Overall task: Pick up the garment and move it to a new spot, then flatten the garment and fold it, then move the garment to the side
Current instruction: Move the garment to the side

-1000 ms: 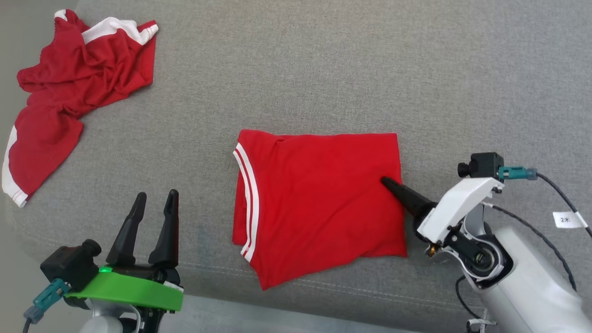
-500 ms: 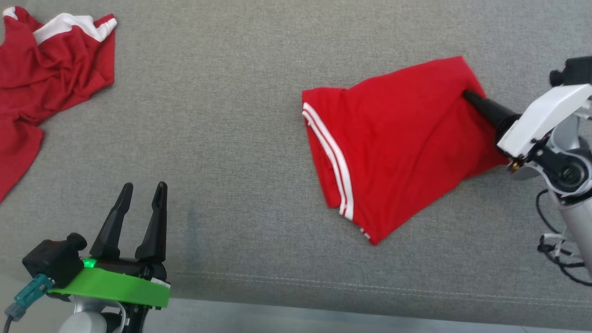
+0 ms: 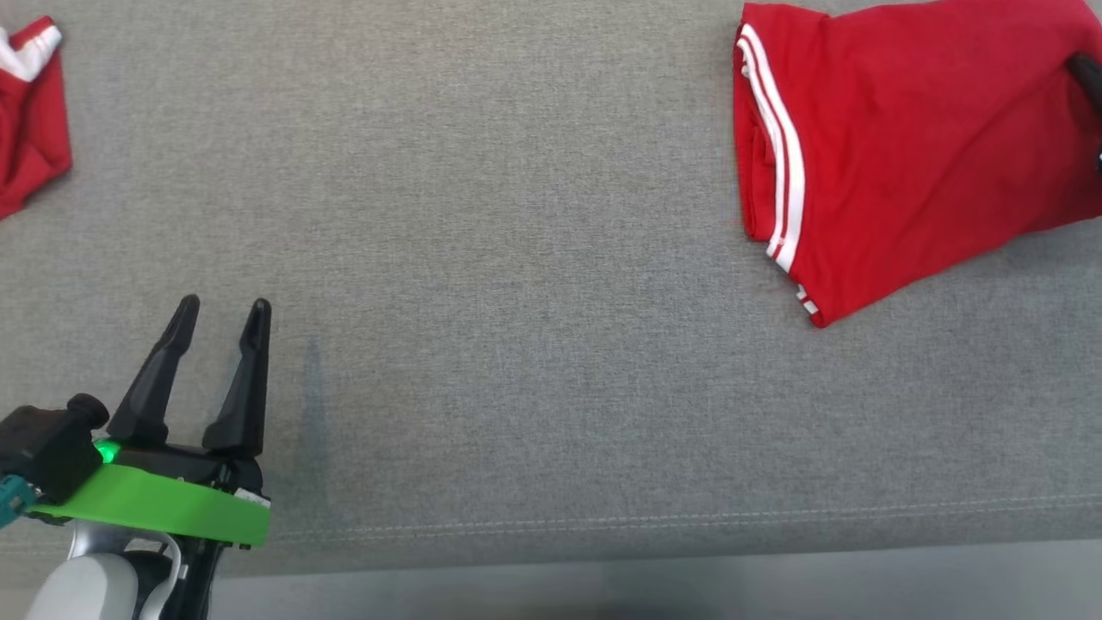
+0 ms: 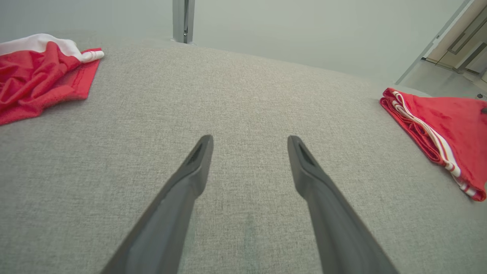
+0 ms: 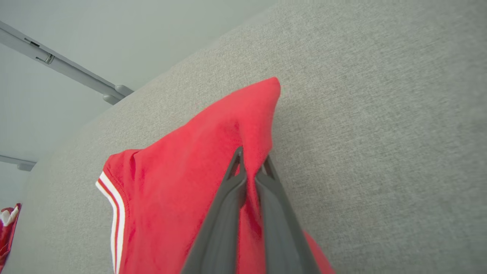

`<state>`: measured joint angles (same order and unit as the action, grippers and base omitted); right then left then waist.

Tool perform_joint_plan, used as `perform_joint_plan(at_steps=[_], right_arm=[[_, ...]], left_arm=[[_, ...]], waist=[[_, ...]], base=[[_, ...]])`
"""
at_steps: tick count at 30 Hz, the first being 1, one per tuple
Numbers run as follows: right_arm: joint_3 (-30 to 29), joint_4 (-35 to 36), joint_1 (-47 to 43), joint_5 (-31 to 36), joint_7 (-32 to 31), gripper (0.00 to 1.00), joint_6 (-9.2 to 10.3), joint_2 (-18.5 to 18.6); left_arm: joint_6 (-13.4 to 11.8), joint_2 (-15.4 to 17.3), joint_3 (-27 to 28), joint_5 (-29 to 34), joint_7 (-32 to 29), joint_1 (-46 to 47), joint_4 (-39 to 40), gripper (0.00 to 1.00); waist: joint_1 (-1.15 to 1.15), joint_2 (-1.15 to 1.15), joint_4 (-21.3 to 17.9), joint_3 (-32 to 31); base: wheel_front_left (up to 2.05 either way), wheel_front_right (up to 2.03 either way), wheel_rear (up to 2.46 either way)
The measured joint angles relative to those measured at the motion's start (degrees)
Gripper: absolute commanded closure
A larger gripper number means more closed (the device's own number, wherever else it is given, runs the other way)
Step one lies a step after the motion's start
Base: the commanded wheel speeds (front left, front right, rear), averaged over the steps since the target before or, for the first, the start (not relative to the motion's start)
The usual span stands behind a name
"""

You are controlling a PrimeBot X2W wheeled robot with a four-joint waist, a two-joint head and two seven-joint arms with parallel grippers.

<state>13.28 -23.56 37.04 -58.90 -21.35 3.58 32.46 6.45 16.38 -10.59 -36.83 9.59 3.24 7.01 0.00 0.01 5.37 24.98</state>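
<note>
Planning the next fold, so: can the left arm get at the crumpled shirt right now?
Probably yes. The left gripper is open and empty, and bare grey cushion lies between it and the crumpled shirt ahead to its left. The right gripper holds the folded shirt far aside.

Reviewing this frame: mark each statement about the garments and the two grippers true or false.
1. The right gripper is shut on the folded garment. True.
2. The left gripper grips cloth. False: it is open and empty over the grey cushion.
3. A crumpled garment lies apart, on the robot's left. True.
4. The folded garment's stripes are blue. False: they are white.
</note>
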Motion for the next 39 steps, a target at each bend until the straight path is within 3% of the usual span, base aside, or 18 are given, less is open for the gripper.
perform_joint_plan(at_steps=[14,27,28,29,30,31,32,33,39], right_arm=[[-3.6,-5.0,5.1,1.2,4.3,1.0,0.14,2.6],[-4.2,-9.5,7.2,5.3,8.7,1.0,1.11,5.5],[-3.9,-10.0,7.3,6.0,9.1,0.97,1.13,5.6],[-3.7,-10.5,7.3,6.6,9.5,0.69,1.15,5.6],[-3.7,-10.8,7.3,6.9,9.8,0.54,1.15,5.6],[-3.7,-11.2,7.3,7.1,9.9,0.54,1.16,6.0],[-3.6,-11.6,7.3,7.5,10.4,0.37,1.18,6.4],[-3.5,-12.1,7.4,7.9,10.8,0.0,1.35,6.6],[-2.8,-14.8,7.4,9.6,11.8,0.0,2.07,6.9]], left_arm=[[-1.4,3.4,1.8,1.0,-4.8,0.8,4.9,0.0],[-1.5,4.5,1.9,0.8,-7.1,2.2,6.7,0.0],[-1.5,4.6,2.1,0.8,-7.1,2.2,6.7,0.0],[-1.5,4.6,2.3,0.8,-7.1,2.2,6.7,0.0],[-1.5,4.7,2.4,0.8,-7.3,2.2,6.8,0.0],[-1.5,4.8,2.5,0.7,-7.6,2.2,6.8,0.0],[-1.5,4.8,2.5,0.7,-7.6,2.2,6.8,0.0],[-1.7,4.7,2.6,0.7,-7.6,2.2,6.8,0.0],[-2.2,4.7,3.5,-0.6,-7.5,2.2,6.8,0.0]], waist=[[0.0,0.0,-5.3,5.6],[0.0,0.0,-5.6,8.0],[0.0,0.0,-5.5,8.2],[0.0,0.0,-5.5,8.3],[0.0,0.0,-5.4,8.4],[0.0,0.0,-5.3,8.5],[0.0,0.0,-5.2,8.6],[0.0,0.0,-5.1,8.7],[0.0,0.0,-4.9,9.0]], base=[[0.0,0.0,0.0],[0.0,0.0,0.0],[0.0,0.0,0.0],[0.0,0.0,0.0],[0.0,0.0,0.0],[0.0,0.0,0.0],[0.0,0.0,0.0],[0.0,0.0,0.0],[0.0,0.0,0.0]])
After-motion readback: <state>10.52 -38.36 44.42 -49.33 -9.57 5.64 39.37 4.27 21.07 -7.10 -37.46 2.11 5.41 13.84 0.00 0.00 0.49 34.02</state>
